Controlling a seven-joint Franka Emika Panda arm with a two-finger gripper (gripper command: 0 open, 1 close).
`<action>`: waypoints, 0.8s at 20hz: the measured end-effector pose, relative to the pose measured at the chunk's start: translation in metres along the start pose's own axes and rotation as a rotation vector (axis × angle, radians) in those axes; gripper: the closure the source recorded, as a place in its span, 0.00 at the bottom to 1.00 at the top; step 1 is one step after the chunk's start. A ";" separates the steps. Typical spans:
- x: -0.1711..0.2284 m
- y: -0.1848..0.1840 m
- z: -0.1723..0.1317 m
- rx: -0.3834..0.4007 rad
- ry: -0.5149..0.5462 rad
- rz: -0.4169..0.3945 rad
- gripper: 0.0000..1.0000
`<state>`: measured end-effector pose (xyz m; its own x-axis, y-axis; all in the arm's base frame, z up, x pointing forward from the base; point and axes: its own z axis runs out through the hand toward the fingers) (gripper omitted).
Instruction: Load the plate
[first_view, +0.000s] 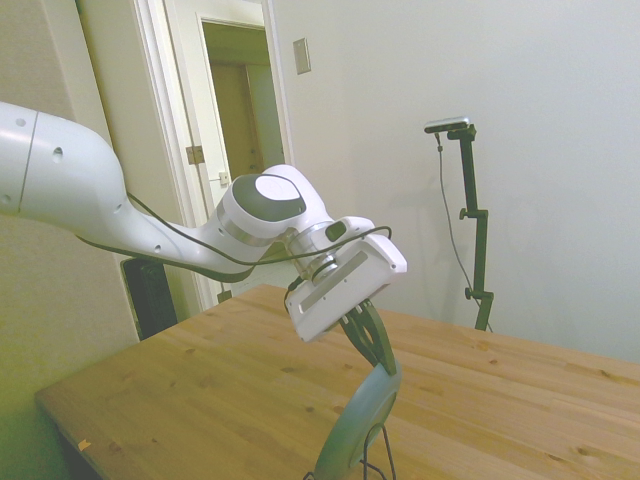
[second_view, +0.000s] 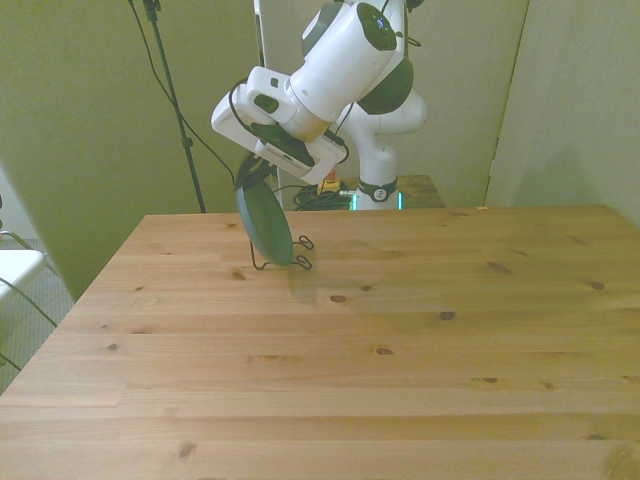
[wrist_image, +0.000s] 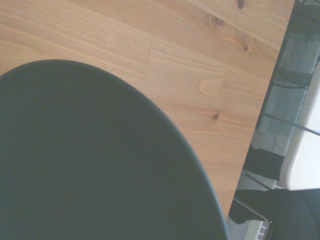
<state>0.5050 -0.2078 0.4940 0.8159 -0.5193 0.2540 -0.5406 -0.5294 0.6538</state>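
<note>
Front view showed the tool (second_view: 258, 172) clenched on the upper rim of the plate (second_view: 265, 225), which hung on edge with its lower rim down among the wires of a small dark rack (second_view: 290, 255) on the counter (second_view: 400, 340). The step in hand looked like seating the plate in the rack. The next move probably called for easing it down into a slot, then letting go only once the wires bore it.
</note>
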 end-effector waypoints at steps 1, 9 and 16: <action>-0.003 0.003 -0.002 0.001 0.004 -0.003 1.00; -0.016 0.006 0.004 -0.036 0.038 -0.040 1.00; -0.016 0.005 0.010 -0.041 0.042 -0.041 1.00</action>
<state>0.4870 -0.2093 0.4862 0.8456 -0.4688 0.2553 -0.4982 -0.5213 0.6928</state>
